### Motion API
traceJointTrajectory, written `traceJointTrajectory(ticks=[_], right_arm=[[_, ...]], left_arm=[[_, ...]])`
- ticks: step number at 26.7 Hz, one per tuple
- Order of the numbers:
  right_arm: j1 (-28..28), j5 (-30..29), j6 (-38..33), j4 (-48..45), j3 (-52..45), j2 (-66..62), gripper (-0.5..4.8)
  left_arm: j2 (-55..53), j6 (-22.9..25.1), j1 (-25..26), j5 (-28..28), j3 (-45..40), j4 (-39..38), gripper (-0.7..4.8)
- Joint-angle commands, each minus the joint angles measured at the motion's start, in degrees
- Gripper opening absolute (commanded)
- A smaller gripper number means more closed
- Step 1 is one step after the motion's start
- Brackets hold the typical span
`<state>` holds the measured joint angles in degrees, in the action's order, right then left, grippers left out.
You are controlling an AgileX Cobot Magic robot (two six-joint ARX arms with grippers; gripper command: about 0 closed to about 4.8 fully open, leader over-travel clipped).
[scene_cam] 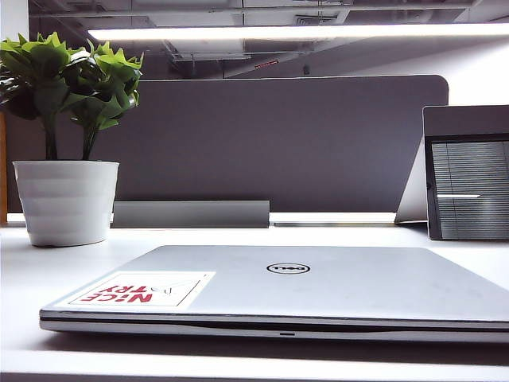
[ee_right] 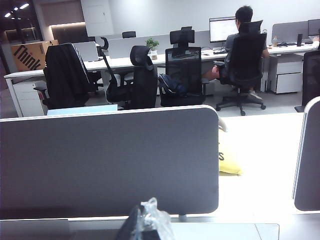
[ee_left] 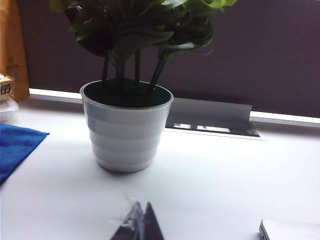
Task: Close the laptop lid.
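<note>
Silver Dell laptop lid (scene_cam: 302,278) w/ round logo and red-lettered white sticker lies flat on its base, only a thin dark seam along the front edge, so closing step looks done. It sits front-centre on the white tabletop (scene_cam: 238,235).

Next move, as I judge it: nothing to press; just keep both arms clear of the lid, maybe check the seam is even.

Left hand (ee_left: 137,225): only dark fingertips show at 6 o'clock of the left wrist view, tips near together, holding nothing, over bare tabletop; a laptop corner shows at 5 o'clock. Right hand (ee_right: 142,222): raised, facing the dark-grey desk divider (ee_right: 110,160); shut on nothing.

Containers: white ribbed plastic pot (scene_cam: 67,199) at 9 o'clock of the exterior view holds a green leafy plant (scene_cam: 67,76) in dark filler.
</note>
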<state>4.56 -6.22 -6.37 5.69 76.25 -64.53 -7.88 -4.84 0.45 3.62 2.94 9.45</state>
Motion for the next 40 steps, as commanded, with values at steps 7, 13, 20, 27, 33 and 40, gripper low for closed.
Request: traceJointTrajectory(ticks=[7, 13, 20, 27, 33, 40], right_arm=[[-0.1, -0.1, 0.0, -0.8, 0.3, 0.2, -0.01], [-0.1, -0.1, 0.0, -0.7, 0.3, 0.2, -0.01], [-0.1, -0.1, 0.0, -0.7, 0.3, 0.2, -0.01], [-0.1, -0.1, 0.0, -0.7, 0.3, 0.2, -0.01], [-0.1, -0.1, 0.0, -0.8, 0.3, 0.2, -0.01], [-0.1, -0.1, 0.0, -0.7, 0.3, 0.2, -0.01]], left_arm=[[6.4, -4.0, 0.1, 0.2, -2.4, -4.2, -0.05], [7.6, -4.0, 0.0, 0.1, -2.4, -8.1, -0.05], [7.6, -4.2, 0.0, 0.0, -2.4, -9.8, -0.05], [7.6, -4.2, 0.0, -1.1, -2.4, -9.4, -0.05], [7.6, -4.2, 0.0, -1.1, -2.4, -9.4, -0.05], [7.6, -4.2, 0.0, -1.0, -2.4, -9.3, -0.05]])
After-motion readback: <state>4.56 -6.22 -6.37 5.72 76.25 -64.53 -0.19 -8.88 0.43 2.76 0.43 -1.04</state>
